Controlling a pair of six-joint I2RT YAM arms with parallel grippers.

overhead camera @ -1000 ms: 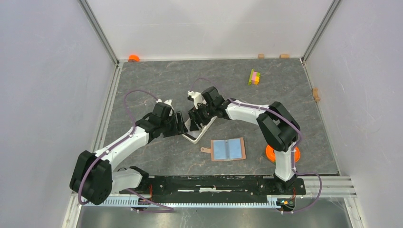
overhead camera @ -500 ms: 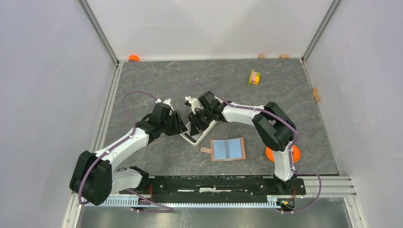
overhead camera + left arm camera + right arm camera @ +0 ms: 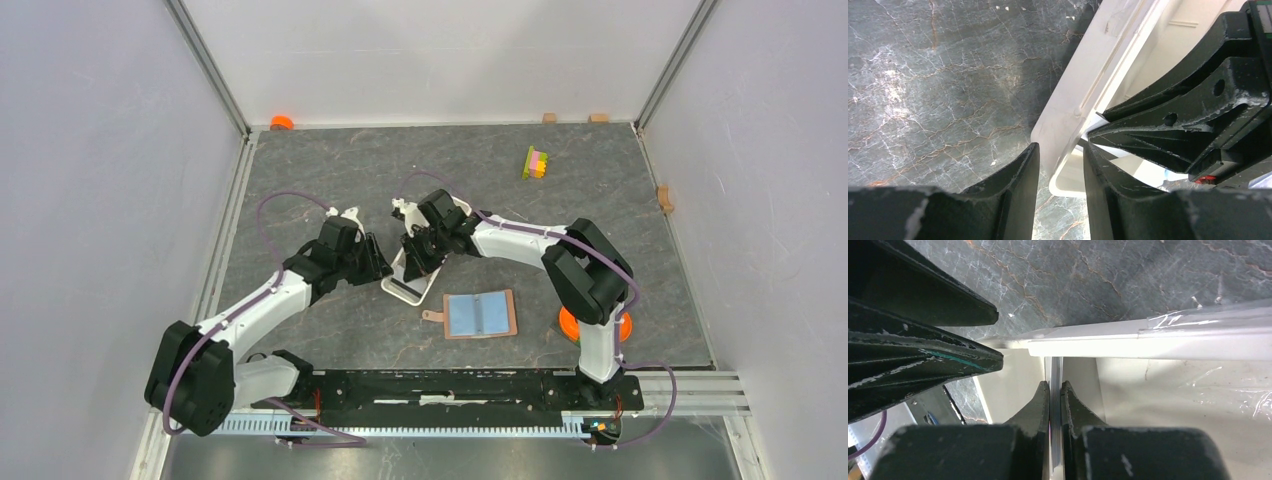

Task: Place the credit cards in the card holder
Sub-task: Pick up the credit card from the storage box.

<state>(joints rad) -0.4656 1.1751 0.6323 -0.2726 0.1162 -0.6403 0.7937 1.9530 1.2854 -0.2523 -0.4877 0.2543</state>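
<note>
Veined stone (image 3: 400,160), white tray (image 3: 408,289), credit cards (image 3: 1056,371)

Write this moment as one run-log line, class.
left claw: closes on long white plastic tray wall | right claw: pinches thin pale blue-grey credit cards inside tray | reddish-brown leather card holder: open, untouched

Dark grey table (image 3: 330,160) with pale veins. White tray (image 3: 408,291). Brown card holder (image 3: 513,318), blue inside.
</note>
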